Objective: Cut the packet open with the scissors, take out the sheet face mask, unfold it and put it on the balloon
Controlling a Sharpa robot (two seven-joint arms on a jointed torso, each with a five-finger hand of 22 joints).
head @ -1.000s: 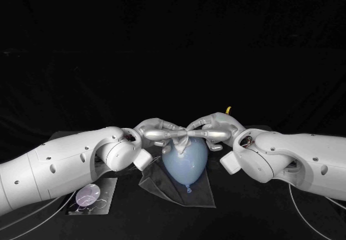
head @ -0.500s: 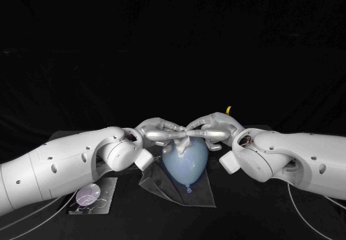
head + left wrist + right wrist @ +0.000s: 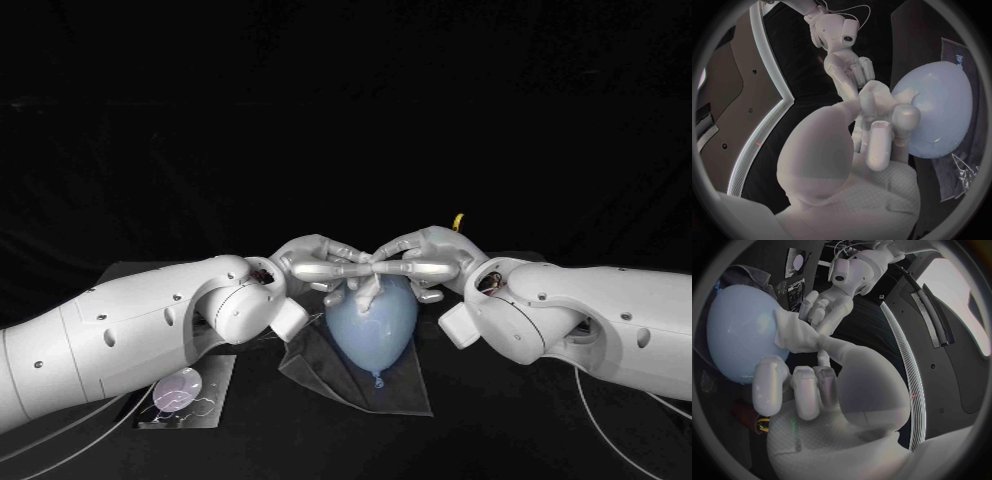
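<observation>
The pale blue, pear-shaped rubber balloon (image 3: 371,322) lies under the curled, meeting fingers of our left hand (image 3: 313,264) and right hand (image 3: 430,262), which touch its wide end (whether they pinch anything we cannot tell); we judge it light, slippery and fragile, best steadied softly at both sides.

The left arm (image 3: 130,335), left of the balloon (image 3: 371,318), and the right arm (image 3: 606,320), right of it, have glossy white rounded shells dotted with small dark screw recesses, and each carries a white block (image 3: 286,320) at the wrist nearest the balloon. The left hand (image 3: 316,262) and right hand (image 3: 430,258) are matt silver with segmented fingers; dark openings with wiring (image 3: 490,284) show at both wrists. Thin white cables (image 3: 65,425) run under the forearms, and a short yellow piece (image 3: 457,220) stands behind the right hand.
</observation>
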